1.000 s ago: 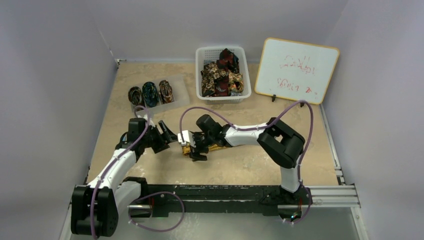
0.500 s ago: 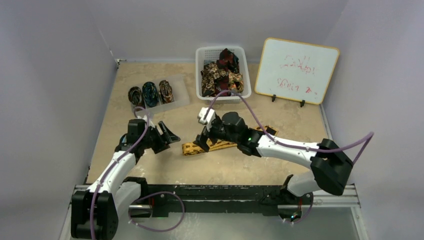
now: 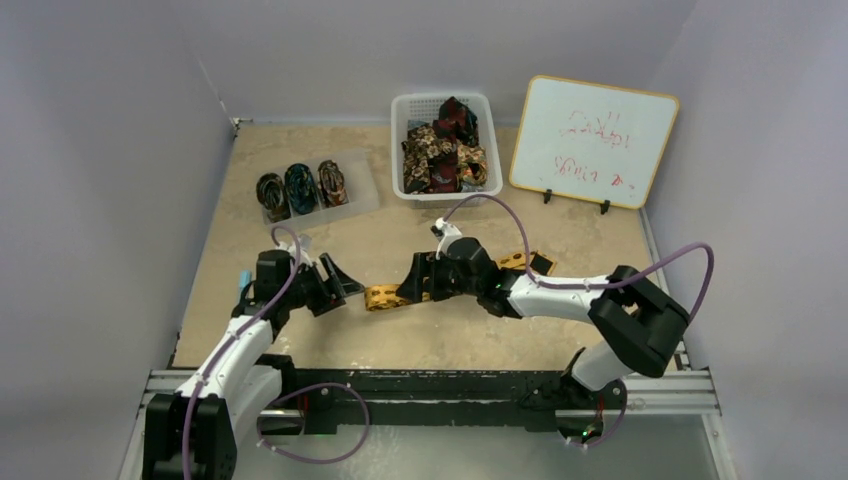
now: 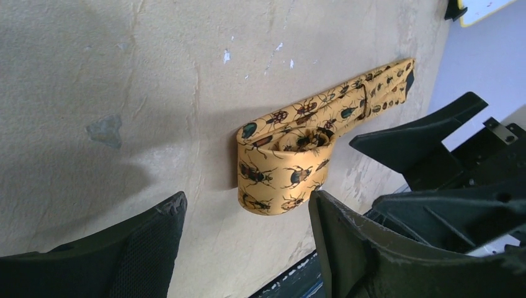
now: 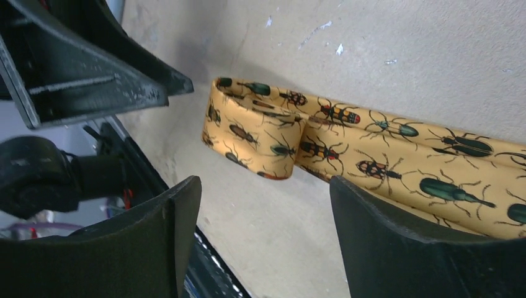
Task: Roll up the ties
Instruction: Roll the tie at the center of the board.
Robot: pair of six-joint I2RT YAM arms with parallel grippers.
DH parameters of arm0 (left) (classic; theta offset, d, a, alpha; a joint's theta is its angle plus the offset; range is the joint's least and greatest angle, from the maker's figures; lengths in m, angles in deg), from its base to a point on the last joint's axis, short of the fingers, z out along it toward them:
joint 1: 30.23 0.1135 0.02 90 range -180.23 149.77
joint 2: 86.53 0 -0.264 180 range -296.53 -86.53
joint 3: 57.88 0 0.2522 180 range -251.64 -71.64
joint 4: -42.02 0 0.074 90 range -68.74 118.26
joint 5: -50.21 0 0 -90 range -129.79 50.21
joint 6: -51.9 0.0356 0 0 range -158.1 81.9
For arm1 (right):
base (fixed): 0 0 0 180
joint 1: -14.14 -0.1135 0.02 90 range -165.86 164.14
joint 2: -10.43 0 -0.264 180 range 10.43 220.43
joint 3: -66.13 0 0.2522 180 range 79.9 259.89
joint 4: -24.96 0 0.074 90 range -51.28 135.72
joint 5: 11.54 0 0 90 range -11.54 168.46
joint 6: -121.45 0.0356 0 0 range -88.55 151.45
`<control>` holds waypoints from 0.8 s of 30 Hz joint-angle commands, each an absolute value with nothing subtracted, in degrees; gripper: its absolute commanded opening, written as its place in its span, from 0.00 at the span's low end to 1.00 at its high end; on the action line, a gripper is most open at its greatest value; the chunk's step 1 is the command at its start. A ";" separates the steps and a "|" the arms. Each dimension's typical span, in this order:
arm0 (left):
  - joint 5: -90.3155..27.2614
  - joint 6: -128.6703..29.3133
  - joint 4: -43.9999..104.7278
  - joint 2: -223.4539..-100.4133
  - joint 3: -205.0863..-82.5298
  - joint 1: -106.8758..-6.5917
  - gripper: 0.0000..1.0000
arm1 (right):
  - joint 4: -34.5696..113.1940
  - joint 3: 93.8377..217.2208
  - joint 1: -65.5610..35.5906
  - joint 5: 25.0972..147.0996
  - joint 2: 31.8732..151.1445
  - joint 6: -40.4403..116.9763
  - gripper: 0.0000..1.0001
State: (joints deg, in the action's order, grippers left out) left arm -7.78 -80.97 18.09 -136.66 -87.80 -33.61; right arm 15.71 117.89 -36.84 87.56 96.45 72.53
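A golden-yellow tie point(image 3: 455, 282) printed with beetles lies flat on the table, its left end curled into a small loose roll point(image 3: 380, 297). The left wrist view shows that roll point(image 4: 282, 171) just beyond my open left gripper point(image 4: 247, 208), touching neither finger. My left gripper point(image 3: 340, 283) sits just left of the roll. My right gripper point(image 3: 410, 288) is low over the tie, just right of the roll. In the right wrist view it point(image 5: 263, 186) is open and empty, with the roll point(image 5: 254, 133) and the flat strip point(image 5: 397, 143) ahead of it.
A white basket point(image 3: 400, 105) of loose ties stands at the back centre. Three rolled ties point(image 3: 300, 187) sit on a clear tray point(image 3: 358, 190) at the back left. A whiteboard point(image 3: 593, 140) leans at the back right. The two grippers face each other closely across the roll.
My right gripper lifted off the roll, swung back and is now higher, just right of it, the elbow moving out to the right. The left gripper edged slightly nearer.
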 commanded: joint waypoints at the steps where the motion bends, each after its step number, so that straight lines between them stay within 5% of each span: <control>1: -5.34 -80.95 21.99 -136.02 -87.18 -33.18 0.70 | 9.55 119.12 -36.97 87.15 98.12 81.24 0.74; 6: -3.87 -80.25 23.41 -136.61 -86.94 -33.14 0.70 | 11.42 121.98 -36.97 86.77 102.51 81.50 0.59; 17: -0.79 -79.36 26.19 -139.61 -86.65 -33.15 0.69 | 12.74 125.51 -36.82 87.16 107.34 81.40 0.43; 24: 1.26 -79.41 27.38 -140.31 -85.85 -33.22 0.68 | 11.39 123.79 -36.27 88.36 106.04 81.41 0.45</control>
